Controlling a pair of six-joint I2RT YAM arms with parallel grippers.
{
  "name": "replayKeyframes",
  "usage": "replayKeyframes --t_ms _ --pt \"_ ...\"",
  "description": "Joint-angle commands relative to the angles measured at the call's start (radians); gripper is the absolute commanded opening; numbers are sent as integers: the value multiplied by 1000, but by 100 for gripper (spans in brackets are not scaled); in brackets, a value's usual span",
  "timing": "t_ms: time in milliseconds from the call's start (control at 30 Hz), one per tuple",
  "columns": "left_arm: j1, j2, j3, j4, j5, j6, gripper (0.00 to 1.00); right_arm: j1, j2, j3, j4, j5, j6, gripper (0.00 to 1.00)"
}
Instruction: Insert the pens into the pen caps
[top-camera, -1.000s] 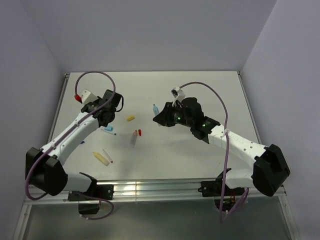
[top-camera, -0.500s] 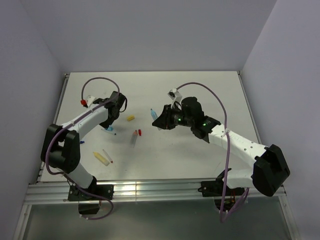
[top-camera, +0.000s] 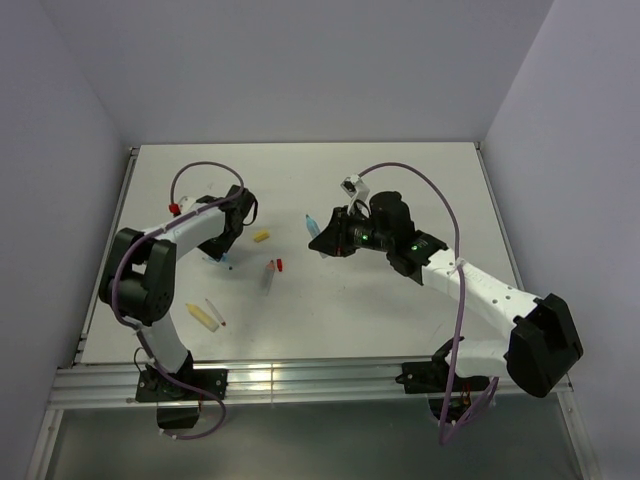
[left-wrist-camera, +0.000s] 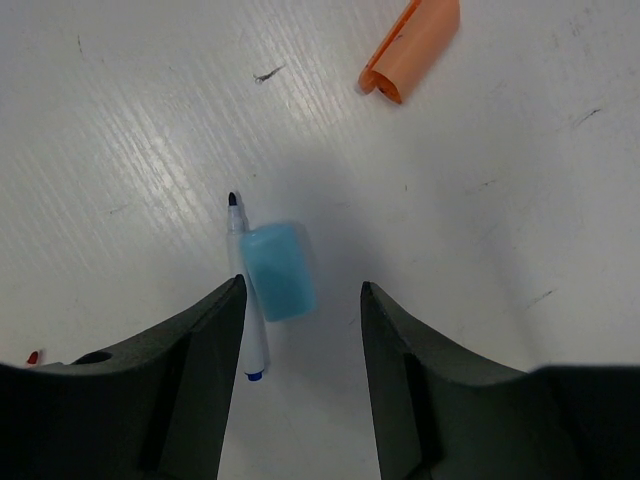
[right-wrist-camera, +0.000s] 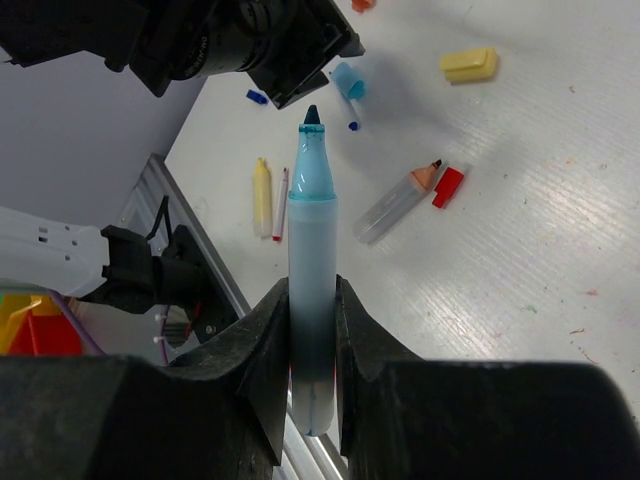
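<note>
Left gripper (left-wrist-camera: 300, 300) gapes wide at the bottom of its wrist view, just short of the light-blue cap (left-wrist-camera: 278, 270), which lies on the surface (left-wrist-camera: 520, 200) touching a thin white pen (left-wrist-camera: 243, 290). Right gripper (right-wrist-camera: 312, 340) clamps the light-blue marker (right-wrist-camera: 311, 240) at frame centre. I judge this is the cap pickup. Next I must close on the cap alone.

Thin pen (left-wrist-camera: 251, 340) tight beside light-blue cap (left-wrist-camera: 280, 270)

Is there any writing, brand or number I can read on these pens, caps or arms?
None can be read.
The light-blue marker held in the right gripper shows no print.
The light-blue cap and orange cap look plain.
The right arm shows only green lights, no lettering.
</note>
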Motion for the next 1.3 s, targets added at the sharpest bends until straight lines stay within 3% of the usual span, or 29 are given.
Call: replayKeyframes --t_ms 0,1267 --pt "18 8 28 13 2 -3 54 -18 -32 -7 24 -26 -15 0" --pt "25 59 -16 51 36 -10 52 -40 16 -16 38 -51 -2 0"
